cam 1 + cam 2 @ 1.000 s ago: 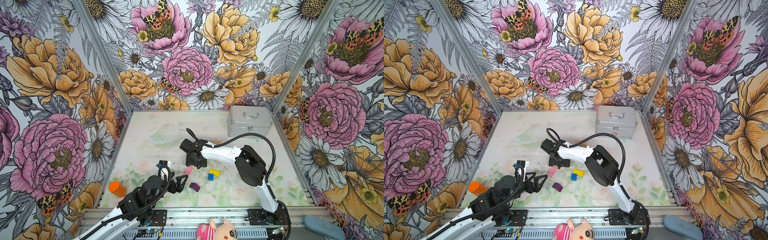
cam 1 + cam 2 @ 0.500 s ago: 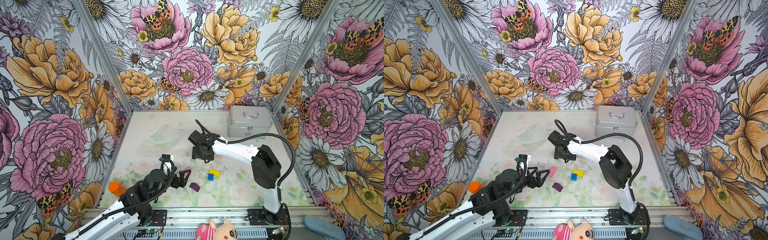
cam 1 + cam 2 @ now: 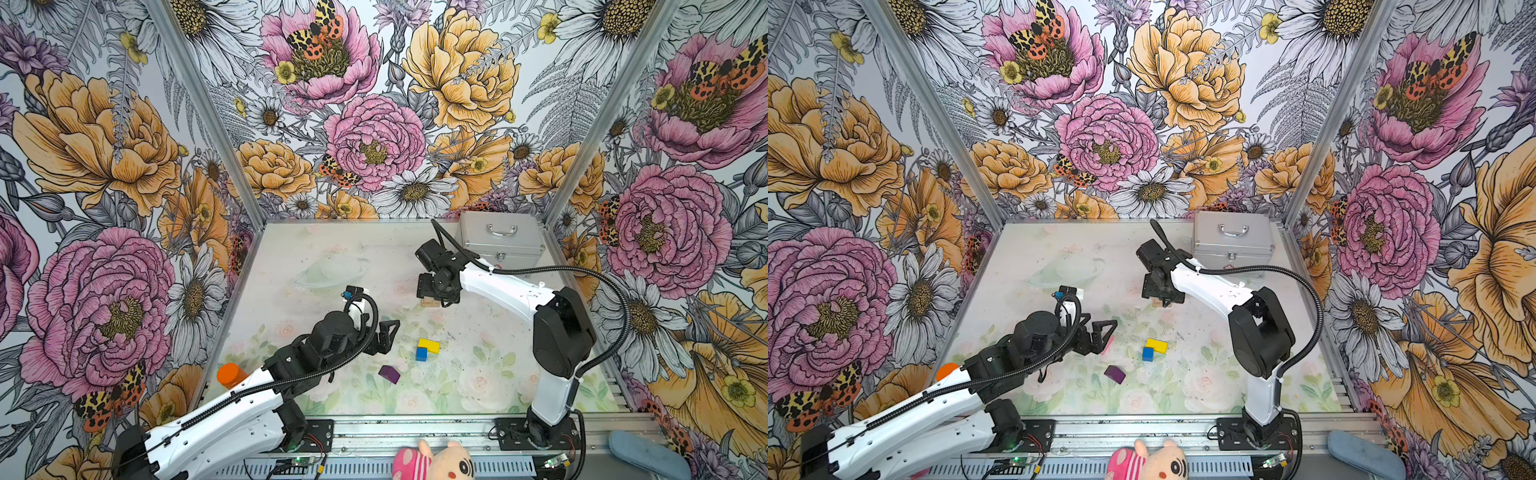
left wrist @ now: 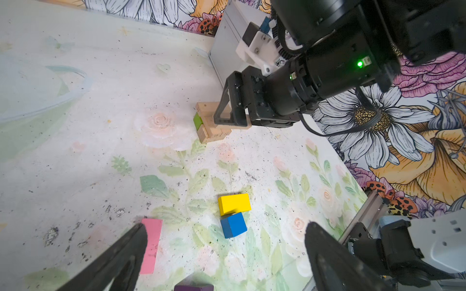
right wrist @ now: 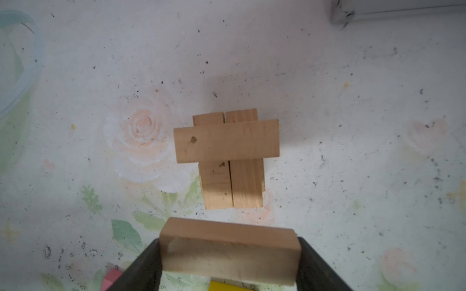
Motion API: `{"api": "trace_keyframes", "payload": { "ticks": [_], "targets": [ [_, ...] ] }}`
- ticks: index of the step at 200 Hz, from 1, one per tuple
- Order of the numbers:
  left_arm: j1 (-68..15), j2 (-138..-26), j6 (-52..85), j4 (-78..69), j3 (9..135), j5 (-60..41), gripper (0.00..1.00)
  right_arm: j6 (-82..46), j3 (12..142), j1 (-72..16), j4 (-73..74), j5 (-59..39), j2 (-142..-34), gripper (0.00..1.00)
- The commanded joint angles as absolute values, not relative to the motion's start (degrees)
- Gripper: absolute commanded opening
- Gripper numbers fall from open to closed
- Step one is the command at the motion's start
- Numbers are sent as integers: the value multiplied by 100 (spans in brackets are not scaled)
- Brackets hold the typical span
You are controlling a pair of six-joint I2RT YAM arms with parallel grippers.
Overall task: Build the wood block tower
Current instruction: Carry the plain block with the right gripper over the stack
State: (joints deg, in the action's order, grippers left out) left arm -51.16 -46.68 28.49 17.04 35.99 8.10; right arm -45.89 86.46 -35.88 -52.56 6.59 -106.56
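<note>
The right jaws pinch a plain tan bar [image 5: 229, 254] by its two ends and hold it level just above and to one side of the tower [image 5: 230, 161]. The tower stands on the tabletop [image 5: 353, 126] in front of the silver case [image 3: 498, 241]. It shows two tan bars [image 5: 232, 184] side by side with one cross bar [image 5: 227, 141] laid over them. A green block [image 4: 198, 121] sits in its side, though which layer it belongs to is hard to tell.

The step in hand looks like laying the held bar as the second piece of the cross layer. It should go parallel to the cross bar and over the bare part of the two lower bars. It is best lowered straight down, close beside the cross bar without nudging it. The right jaws should part only once the bar rests flat.

The left jaws are spread and empty, well apart from the tower. The pink block [image 4: 151, 241] lies just beside one finger. The yellow block [image 4: 234, 203], blue block [image 4: 233, 225] and purple block [image 3: 389, 373] lie loose, farther from the tower.
</note>
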Motion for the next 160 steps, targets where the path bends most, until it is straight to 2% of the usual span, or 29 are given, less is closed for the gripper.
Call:
{"api": "trace_keyframes", "payload": {
  "ticks": [1,160],
  "targets": [
    [-5160,-4842,2605,1525,3889,918,99,-4292,8789,-3536,-5265,642,-10730,60],
    [-4986,-5264,2328,1477,4179,912,99,-4032,9362,-3331,-5266,460,-11504,60]
  ]
}}
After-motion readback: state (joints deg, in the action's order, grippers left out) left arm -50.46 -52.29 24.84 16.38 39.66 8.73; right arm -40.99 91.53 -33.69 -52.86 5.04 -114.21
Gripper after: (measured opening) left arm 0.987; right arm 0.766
